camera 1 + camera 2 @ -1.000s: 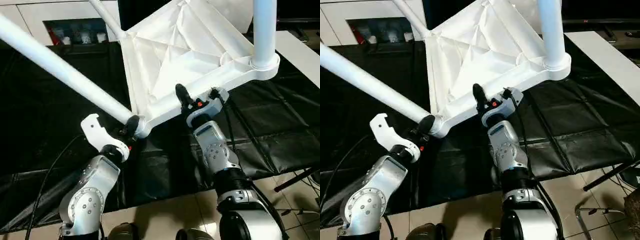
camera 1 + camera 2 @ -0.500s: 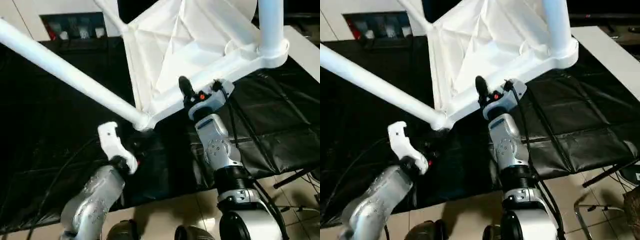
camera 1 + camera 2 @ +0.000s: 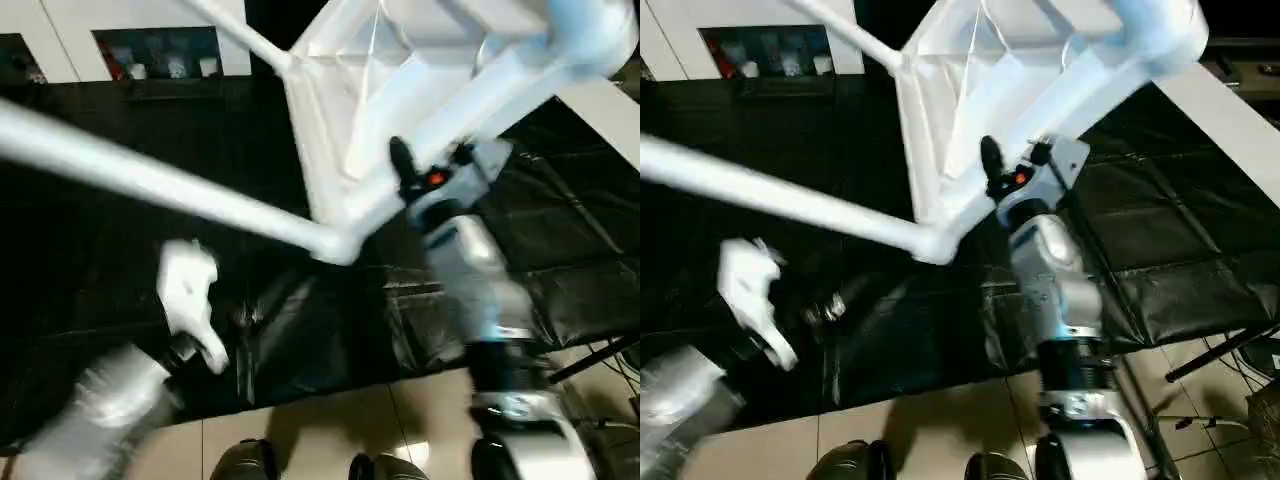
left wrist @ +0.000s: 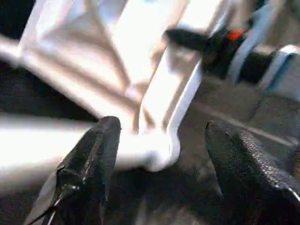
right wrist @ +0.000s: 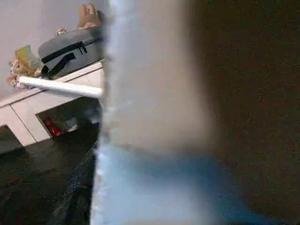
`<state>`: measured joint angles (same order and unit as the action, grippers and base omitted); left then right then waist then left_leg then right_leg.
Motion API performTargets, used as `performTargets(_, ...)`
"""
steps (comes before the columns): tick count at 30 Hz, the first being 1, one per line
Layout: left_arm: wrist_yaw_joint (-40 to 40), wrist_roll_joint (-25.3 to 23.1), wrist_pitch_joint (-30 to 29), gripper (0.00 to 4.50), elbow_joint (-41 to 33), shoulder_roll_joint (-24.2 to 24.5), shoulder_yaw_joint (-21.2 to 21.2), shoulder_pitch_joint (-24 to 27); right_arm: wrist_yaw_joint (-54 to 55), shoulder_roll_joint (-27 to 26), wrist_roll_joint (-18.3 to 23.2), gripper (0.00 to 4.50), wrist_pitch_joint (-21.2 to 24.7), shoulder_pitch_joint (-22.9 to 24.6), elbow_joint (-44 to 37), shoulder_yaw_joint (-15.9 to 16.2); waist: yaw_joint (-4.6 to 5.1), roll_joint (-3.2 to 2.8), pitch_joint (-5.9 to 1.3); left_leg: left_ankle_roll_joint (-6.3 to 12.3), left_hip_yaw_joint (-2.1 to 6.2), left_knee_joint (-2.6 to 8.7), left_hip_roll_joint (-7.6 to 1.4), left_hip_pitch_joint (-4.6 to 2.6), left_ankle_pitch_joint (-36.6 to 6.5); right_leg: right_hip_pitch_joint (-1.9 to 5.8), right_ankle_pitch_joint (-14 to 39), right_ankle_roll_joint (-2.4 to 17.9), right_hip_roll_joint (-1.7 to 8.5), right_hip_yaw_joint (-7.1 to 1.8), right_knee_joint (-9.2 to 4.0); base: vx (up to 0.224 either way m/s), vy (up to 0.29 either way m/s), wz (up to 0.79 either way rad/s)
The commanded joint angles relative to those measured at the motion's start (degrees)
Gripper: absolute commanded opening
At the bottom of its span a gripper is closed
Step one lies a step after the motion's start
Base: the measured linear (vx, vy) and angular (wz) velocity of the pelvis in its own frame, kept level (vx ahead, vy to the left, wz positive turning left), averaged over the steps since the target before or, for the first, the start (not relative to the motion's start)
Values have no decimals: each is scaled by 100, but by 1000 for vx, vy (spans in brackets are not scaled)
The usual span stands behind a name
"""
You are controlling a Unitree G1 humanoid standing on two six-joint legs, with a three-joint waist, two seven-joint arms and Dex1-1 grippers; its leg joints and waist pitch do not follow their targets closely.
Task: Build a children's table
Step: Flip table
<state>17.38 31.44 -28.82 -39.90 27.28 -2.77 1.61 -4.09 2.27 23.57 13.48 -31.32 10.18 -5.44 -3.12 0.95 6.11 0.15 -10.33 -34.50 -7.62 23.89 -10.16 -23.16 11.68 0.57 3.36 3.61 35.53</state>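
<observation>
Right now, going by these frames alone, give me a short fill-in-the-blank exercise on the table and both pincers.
1. The tabletop is held at its rim by the ___ pincer.
2. The left pincer holds nothing; its fingers stand ___.
3. The cloth under the table is ___ in colour.
4. The long leg joins the tabletop at a ___.

Missing words: right; open; black; corner

One table top (image 3: pixel 350 110), three fitted legs (image 3: pixel 150 180), two claws (image 4: pixel 159 154)
</observation>
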Motion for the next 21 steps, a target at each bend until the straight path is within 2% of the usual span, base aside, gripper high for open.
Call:
performTargets(1,55,84,-112,350,-143,61,94,-67,79,130,-153,207,-11,-53,-454,-77,46,18,-415,-115,153,423,-523,-261,-593,239,432,855,492,-367,-312,0,0,0)
performTargets(2,52,55,-98,359,-158,118,132,-205,121,191,-213,206,79,-16,-564,-63,59,27,-394,-144,153,434,-515,-241,-661,241,544,825,487,-374,-332,0,0,0)
performTargets(3,35,-57,-121,374,-137,230,175,-454,209,300,-305,205,244,52,-740,-47,46,41,-400,-212,147,428,-514,-256,-797,228,765,759,487,-386,-350,0,0,0)
performTargets(4,78,-196,-148,374,-113,352,151,-596,286,354,-357,205,320,84,-820,-56,25,24,-407,-277,146,422,-512,-287,-850,205,893,687,479,-388,-356,0,0,0)
performTargets(5,71,-317,-225,394,-78,441,145,-731,335,410,-402,204,379,108,-893,-55,30,30,-400,-296,147,424,-507,-279,-863,199,920,661,471,-390,-358,0,0,0)
performTargets(7,13,-561,-351,411,-9,587,133,-933,399,524,-532,204,471,128,-997,-27,25,29,-405,-428,163,430,-507,-273,-978,203,1103,534,467,-387,-361,0,0,0)
performTargets(9,100,-939,-353,422,68,845,29,-1175,425,694,-792,203,600,133,-1132,56,30,36,-411,-462,175,428,-503,-254,-942,222,1083,501,471,-386,-356,0,0,0)
performTargets(11,125,-1133,-262,429,158,930,-57,-1382,408,877,-1028,202,691,128,-1224,168,33,40,-405,-455,170,424,-495,-243,-903,212,1009,527,469,-388,-355,0,0,0)
performTargets(12,126,-1144,-251,429,162,939,-65,-1406,400,905,-1062,202,702,128,-1241,188,14,37,-425,-463,168,411,-497,-264,-859,213,940,551,467,-384,-343,0,0,0)
performTargets(14,135,-1192,-225,429,159,974,-129,-1549,425,1010,-1180,202,791,133,-1332,250,23,48,-425,-429,172,407,-488,-216,-774,249,783,628,483,-383,-328,0,0,0)
performTargets(15,166,-1238,-217,429,139,1004,-207,-1665,432,1103,-1259,200,862,130,-1387,290,19,36,-439,-413,174,393,-492,-239,-714,240,676,645,471,-379,-313,0,0,0)
performTargets(17,214,-1367,-186,429,110,1012,-325,-1817,453,1278,-1441,198,965,117,-1443,342,18,41,-420,-381,173,396,-493,-233,-698,238,601,695,463,-376,-314,0,0,0)
performTargets(18,200,-1409,-217,429,99,986,-358,-1858,444,1342,-1494,197,991,106,-1437,341,19,49,-435,-366,169,380,-497,-241,-653,255,515,714,468,-379,-298,0,0,0)
performTargets(19,183,-1432,-243,429,95,967,-375,-1882,441,1378,-1522,197,1008,100,-1432,337,26,56,-434,-326,170,376,-490,-211,-593,274,422,754,479,-379,-291,0,0,0)
performTargets(21,303,-1494,-262,429,79,982,-460,-1923,381,1509,-1684,196,1021,66,-1421,367,26,65,-439,-263,166,363,-485,-209,-518,280,354,802,485,-378,-286,0,0,0)
